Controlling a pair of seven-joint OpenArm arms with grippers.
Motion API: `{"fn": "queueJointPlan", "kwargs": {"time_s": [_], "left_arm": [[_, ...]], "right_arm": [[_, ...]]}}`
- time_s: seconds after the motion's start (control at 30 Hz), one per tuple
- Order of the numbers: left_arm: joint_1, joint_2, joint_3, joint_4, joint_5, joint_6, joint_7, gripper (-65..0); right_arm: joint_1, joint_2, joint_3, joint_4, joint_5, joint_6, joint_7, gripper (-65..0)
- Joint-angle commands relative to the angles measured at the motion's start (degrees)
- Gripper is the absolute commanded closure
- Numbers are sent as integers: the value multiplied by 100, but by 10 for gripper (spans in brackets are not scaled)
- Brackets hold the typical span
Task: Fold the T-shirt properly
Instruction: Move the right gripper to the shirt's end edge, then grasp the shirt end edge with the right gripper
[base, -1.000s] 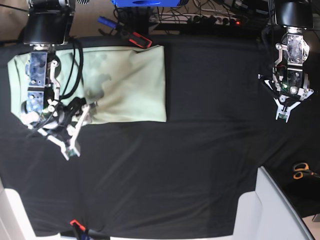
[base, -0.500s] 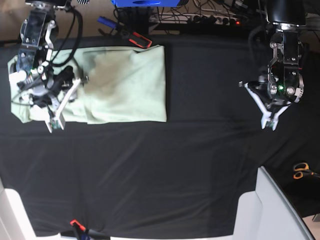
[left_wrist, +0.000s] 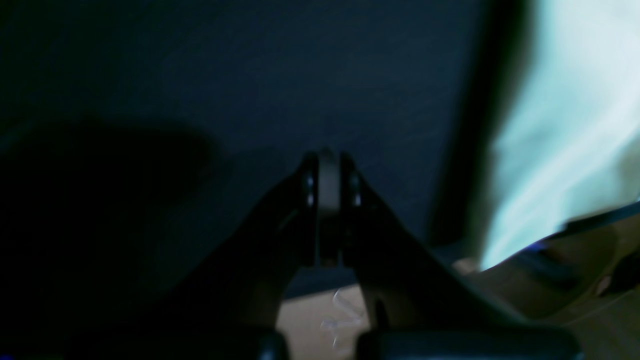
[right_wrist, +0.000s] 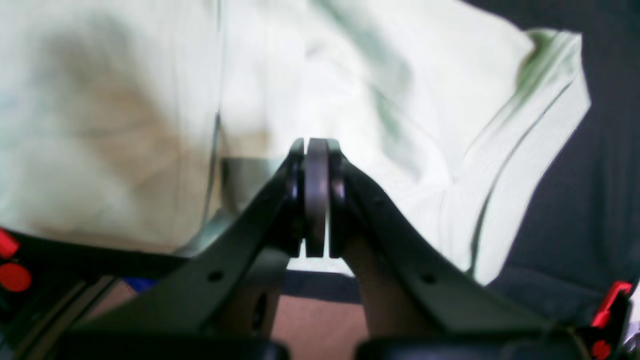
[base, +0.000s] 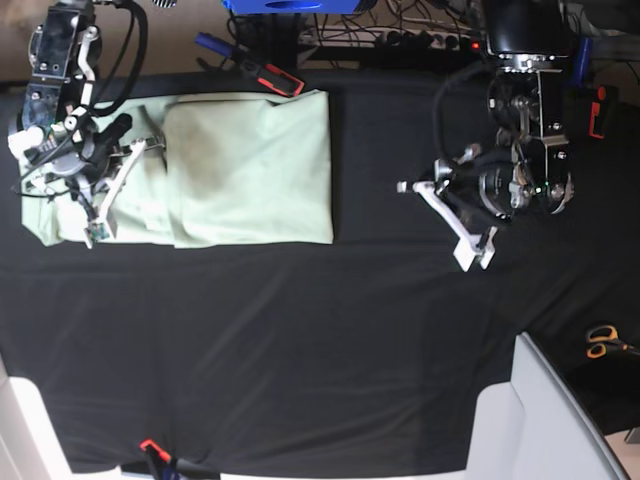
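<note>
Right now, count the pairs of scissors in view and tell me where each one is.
1. The scissors, with orange handles, lie at the base view's right edge on the black tablecloth, well away from the T-shirt. More could be hidden outside the frame.

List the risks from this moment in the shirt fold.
1. The right gripper is shut well above the T-shirt; dragging sideways might rumple the folded layers.
2. The sleeve end is creased and sticks out over the black cloth, so the next fold may come out uneven.
3. The left gripper is shut over bare cloth, away from the shirt; a grab would probably need it opened first.
</note>
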Motion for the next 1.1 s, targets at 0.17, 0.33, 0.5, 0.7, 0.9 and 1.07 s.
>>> {"fn": "queueJointPlan", "kwargs": {"time_s": [0.17, 0.33, 0.5, 0.7, 0.9, 1.07], "left_arm": [[289, -344, -12, 69, 109, 0, -746, 0], [966, -828, -12, 34, 901, 0, -1784, 0], [1282, -951, -83, -195, 1762, 0, -2171, 0], [1555, -951, -92, -274, 2422, 0, -2505, 0], [1590, -942, -92, -274, 2703, 0, -2531, 0], [1555, -924, -100, -538, 2703, 0, -2531, 0]], "right_arm": [[50, 319, 1096, -409, 29, 104, 762, 0], [411, 328, 2467, -735, 38, 1348, 903, -4], [1079, 442, 3531, -1543, 46, 1348, 534, -241], [1360, 1040, 4235, -2431, 1295, 1348, 200, -630], [1386, 1954, 4296, -4181, 3053, 1348, 244, -640], [1501, 2385, 4199, -5332, 3413, 1348, 481, -637]]}}
